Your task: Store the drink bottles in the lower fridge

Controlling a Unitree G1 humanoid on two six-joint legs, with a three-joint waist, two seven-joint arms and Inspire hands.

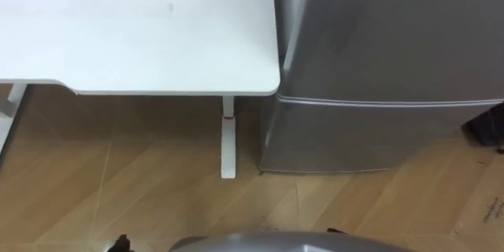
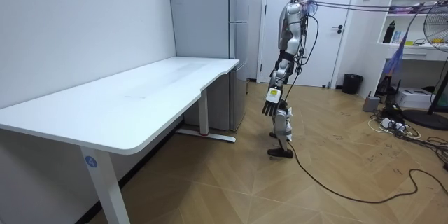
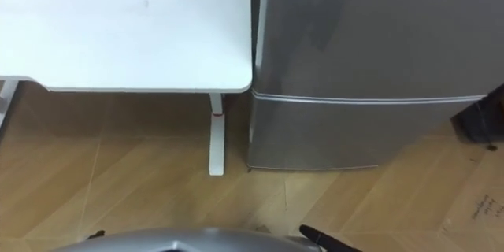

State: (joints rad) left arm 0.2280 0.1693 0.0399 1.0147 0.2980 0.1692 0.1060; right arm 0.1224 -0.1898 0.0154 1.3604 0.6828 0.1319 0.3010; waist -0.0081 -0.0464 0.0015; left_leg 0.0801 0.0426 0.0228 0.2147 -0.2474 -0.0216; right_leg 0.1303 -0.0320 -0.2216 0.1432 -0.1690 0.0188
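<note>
- One grey fridge (image 1: pixel 386 39) stood against the wall, with two doors, both closed. The lower door (image 1: pixel 370 134), the compartment meant for the drinks, sat below a thin seam and reached down to the floor.
- One white table (image 1: pixel 142 24) stood to the robot's left. Its rounded corner came just beside the fridge's side, leaving only a narrow gap.
- One table leg (image 1: pixel 227 146) with a flat foot stood near the fridge's lower corner, apart from it.
- The wooden floor (image 1: pixel 118 189) lay open in front of the lower door and under the table's edge.
- The robot stood upright facing the fridge, near the table's end.
- In the room view the left hand (image 2: pixel 271 101) hung at its side, fingers loose and holding nothing.
</note>
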